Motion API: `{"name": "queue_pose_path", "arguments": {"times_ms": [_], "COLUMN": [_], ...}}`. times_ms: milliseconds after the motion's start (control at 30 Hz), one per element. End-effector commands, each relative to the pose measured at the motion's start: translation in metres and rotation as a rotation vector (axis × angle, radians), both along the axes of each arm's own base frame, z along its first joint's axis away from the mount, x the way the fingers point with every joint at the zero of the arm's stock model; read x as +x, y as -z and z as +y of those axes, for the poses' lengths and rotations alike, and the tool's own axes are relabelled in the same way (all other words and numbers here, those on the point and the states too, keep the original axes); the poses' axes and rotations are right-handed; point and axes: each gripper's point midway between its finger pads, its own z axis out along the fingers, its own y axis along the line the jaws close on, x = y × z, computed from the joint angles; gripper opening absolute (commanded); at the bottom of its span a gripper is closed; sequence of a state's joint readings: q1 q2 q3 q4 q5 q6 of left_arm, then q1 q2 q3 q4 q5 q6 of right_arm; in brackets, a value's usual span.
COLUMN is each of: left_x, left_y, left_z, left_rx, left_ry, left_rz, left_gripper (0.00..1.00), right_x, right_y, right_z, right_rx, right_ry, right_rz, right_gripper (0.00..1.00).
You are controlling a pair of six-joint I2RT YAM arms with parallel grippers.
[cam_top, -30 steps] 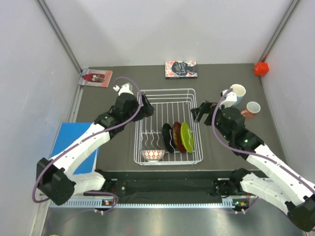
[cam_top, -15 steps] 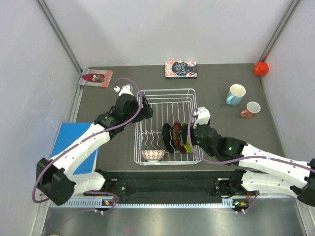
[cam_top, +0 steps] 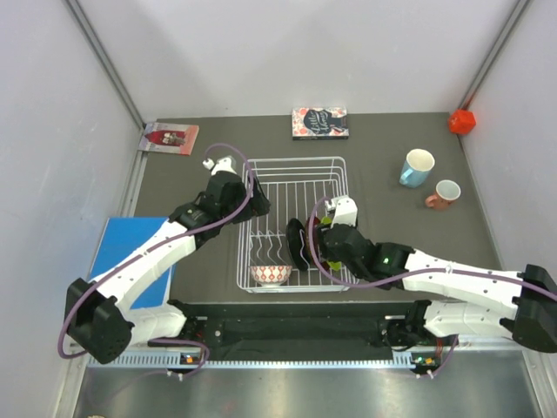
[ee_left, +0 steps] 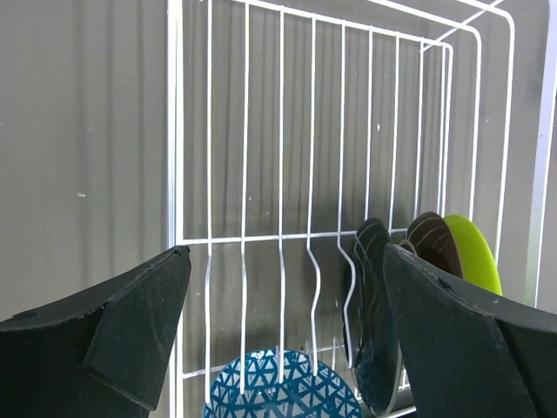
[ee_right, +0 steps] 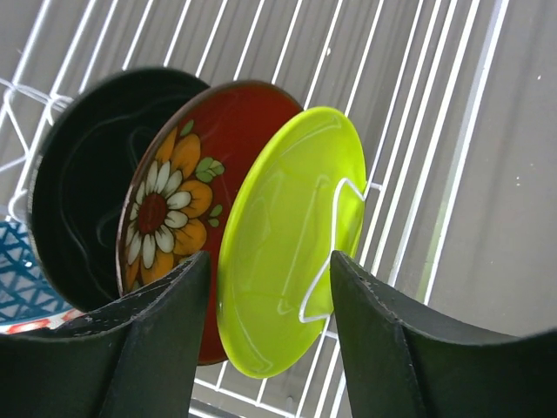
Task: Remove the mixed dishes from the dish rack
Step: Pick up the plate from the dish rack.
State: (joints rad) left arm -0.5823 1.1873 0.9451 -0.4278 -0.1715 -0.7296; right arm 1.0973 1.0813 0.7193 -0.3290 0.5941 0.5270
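The white wire dish rack holds three upright plates and a small patterned bowl. The black plate shows; my right gripper covers most of the other two. In the right wrist view the open right gripper straddles the lime-green plate, next to the red floral plate and black plate. My left gripper is open and empty over the rack's left rim, seeing the bowl between its jaws. The light-blue mug and salmon-pink mug stand on the table at right.
A book lies behind the rack, another at the far left, and a blue one under the left arm. A small red cube sits in the far right corner.
My right arm has swung left from beside the mugs to over the plates in the rack, jaws open around the lime-green plate. The left arm has barely moved.
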Motion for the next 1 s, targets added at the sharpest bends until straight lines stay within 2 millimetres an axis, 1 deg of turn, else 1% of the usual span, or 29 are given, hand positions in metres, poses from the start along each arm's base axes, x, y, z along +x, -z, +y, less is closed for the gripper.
{"name": "queue_pose_path", "arguments": {"times_ms": [0,167,200,267,300,367,400,467,567,600,733,800,833,867,933,967], "left_x": [-0.001,-0.002,-0.002,-0.002,-0.002,-0.003,-0.003,-0.003,-0.003,-0.003,-0.003,-0.003,-0.002,-0.002,0.000,0.000], "left_y": [-0.004,-0.001,-0.001,0.000,0.000,0.000,0.001,0.000,0.001,0.001,0.000,0.000,-0.001,-0.002,-0.003,-0.004], "left_z": [-0.003,-0.002,-0.003,-0.003,-0.003,-0.003,-0.004,-0.004,-0.005,-0.005,-0.005,-0.005,-0.005,-0.006,-0.006,-0.006], "left_rx": [-0.014,-0.012,-0.013,-0.013,-0.013,-0.014,-0.015,-0.019,-0.019,-0.019,-0.021,-0.020,-0.022,-0.022,-0.020,-0.019], "left_ry": [0.017,0.017,0.017,0.019,0.020,0.023,0.024,0.026,0.027,0.027,0.028,0.029,0.029,0.030,0.031,0.035], "left_rz": [-0.016,-0.009,-0.010,-0.009,-0.008,-0.008,-0.007,-0.008,-0.003,-0.003,-0.007,-0.009,-0.011,-0.013,-0.017,-0.019], "left_gripper": [0.96,0.96,0.96,0.96,0.96,0.96,0.95,0.95,0.95,0.95,0.95,0.95,0.95,0.95,0.95,0.95], "right_x": [0.003,0.003,0.002,0.002,0.001,0.000,0.000,-0.002,-0.003,-0.004,-0.007,-0.009,-0.009,-0.008,-0.008,-0.008], "right_y": [-0.012,-0.014,-0.013,-0.015,-0.015,-0.015,-0.014,-0.014,-0.015,-0.016,-0.029,-0.041,-0.044,-0.055,-0.066,-0.077], "right_z": [0.015,0.019,0.019,0.021,0.021,0.023,0.023,0.025,0.026,0.026,0.027,0.028,0.027,0.027,0.022,0.022], "right_rx": [0.031,0.026,0.019,0.018,0.015,0.012,0.009,0.010,0.010,0.011,0.026,0.030,0.022,0.026,0.013,0.018], "right_ry": [-0.008,-0.021,-0.024,-0.029,-0.032,-0.042,-0.045,-0.053,-0.060,-0.063,-0.074,-0.093,-0.096,-0.099,-0.098,-0.105], "right_rz": [-0.024,-0.029,-0.028,-0.030,-0.030,-0.026,-0.024,-0.018,-0.013,-0.012,-0.023,-0.035,-0.039,-0.055,-0.071,-0.088], "right_gripper": [0.54,0.46,0.41,0.36,0.29,0.25,0.20,0.18,0.06,0.00,0.00,0.00,0.00,0.00,0.00,0.00]}}
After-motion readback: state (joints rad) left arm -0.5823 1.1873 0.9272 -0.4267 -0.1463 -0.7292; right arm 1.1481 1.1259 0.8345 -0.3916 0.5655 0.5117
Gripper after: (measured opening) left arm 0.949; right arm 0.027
